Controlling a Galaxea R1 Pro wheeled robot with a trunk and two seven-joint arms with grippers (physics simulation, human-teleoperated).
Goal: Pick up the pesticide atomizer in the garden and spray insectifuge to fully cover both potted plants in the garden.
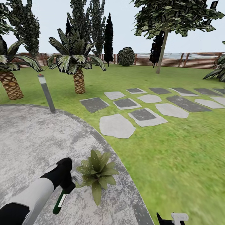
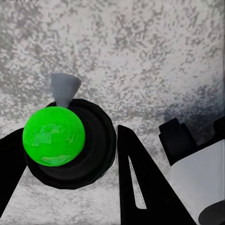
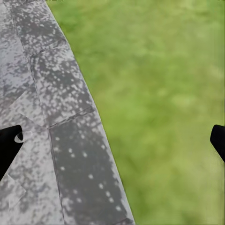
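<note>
Now the left end effector (image 1: 69, 184) grips the pesticide atomizer (image 1: 59, 200), just beside a potted plant (image 1: 97, 172).

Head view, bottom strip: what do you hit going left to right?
Left arm → spray bottle held in the left end effector → potted plant → patio edge → lawn → right end effector.

Your right gripper (image 3: 115, 143) hangs wide open, one black fingertip (image 3: 8, 147) at the left edge of the frame and the other at the right edge. Below it, grey speckled paving (image 3: 51, 117) fills the left side, with green lawn (image 3: 164, 93) on the right.
</note>
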